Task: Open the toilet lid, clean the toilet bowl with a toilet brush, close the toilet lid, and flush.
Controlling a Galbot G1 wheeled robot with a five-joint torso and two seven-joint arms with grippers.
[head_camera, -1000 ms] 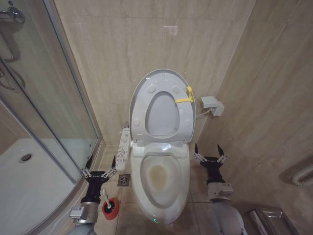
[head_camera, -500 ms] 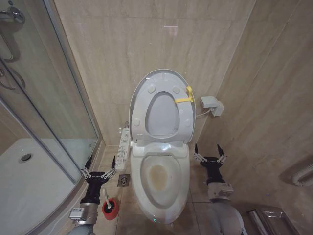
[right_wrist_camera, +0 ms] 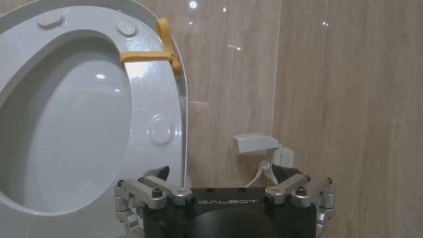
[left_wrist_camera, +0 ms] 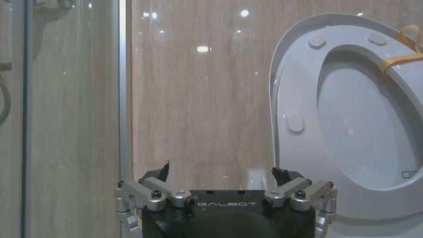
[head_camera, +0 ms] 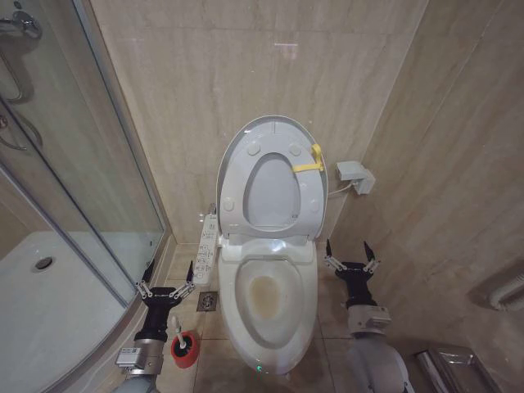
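The toilet lid [head_camera: 273, 192] stands raised against the back wall, with the seat ring [head_camera: 236, 176] and its yellow strap [head_camera: 308, 166] up in front of it. Below lies the toilet bowl [head_camera: 266, 296], uncovered, with a yellowish-brown stain inside. The toilet brush [head_camera: 175, 331] stands in its red cup [head_camera: 186, 348] on the floor, left of the bowl. My left gripper [head_camera: 166, 282] hovers open just above the brush, holding nothing. My right gripper [head_camera: 350, 255] is open and unladen to the right of the bowl. The wrist views show the left gripper [left_wrist_camera: 221, 169] and the right gripper [right_wrist_camera: 220, 171] facing the lid [left_wrist_camera: 360, 124].
A white control panel [head_camera: 208, 246] hangs along the bowl's left side, with a floor drain [head_camera: 208, 301] below it. The glass shower door [head_camera: 82, 164] closes in the left. A white wall box [head_camera: 354, 174] with a cable sits right of the lid. A metal bin [head_camera: 450, 364] stands at lower right.
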